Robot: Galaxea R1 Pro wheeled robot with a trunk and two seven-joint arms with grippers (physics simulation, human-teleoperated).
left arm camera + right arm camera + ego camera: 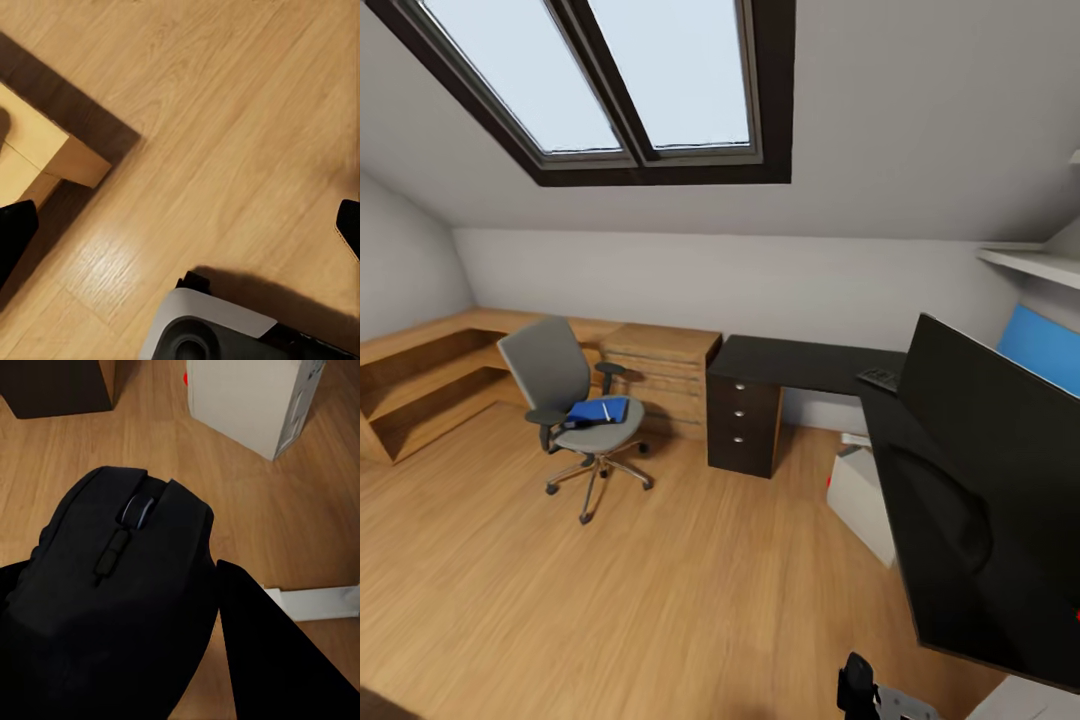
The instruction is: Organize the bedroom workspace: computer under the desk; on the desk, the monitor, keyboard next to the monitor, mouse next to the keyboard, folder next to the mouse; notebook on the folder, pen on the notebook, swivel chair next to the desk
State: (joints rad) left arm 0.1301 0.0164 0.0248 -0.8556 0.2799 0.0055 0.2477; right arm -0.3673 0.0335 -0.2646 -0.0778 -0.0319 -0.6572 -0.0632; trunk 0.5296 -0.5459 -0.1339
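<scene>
My right gripper point(150, 649) is shut on the black mouse point(127, 562), holding it above the wood floor near the light grey computer point(255, 401). In the head view the computer point(860, 500) stands on the floor under the black desk point(790, 360). The keyboard point(880, 378) lies on the desk, and the big black monitor point(980, 480) looms close at the right. Across the room, the grey swivel chair point(560, 380) carries blue flat items point(598, 410) on its seat, folder and notebook not separable, with the thin white pen point(606, 411) on them. My left gripper point(180, 225) hangs open over the floor.
The desk's black drawer unit point(745, 425) stands beside a low light-wood cabinet point(660, 370) along the back wall. Wooden shelving point(420, 390) fills the left corner. A light-wood corner point(52, 154) and the robot's base point(217, 330) show under my left arm. Open floor lies between me and the chair.
</scene>
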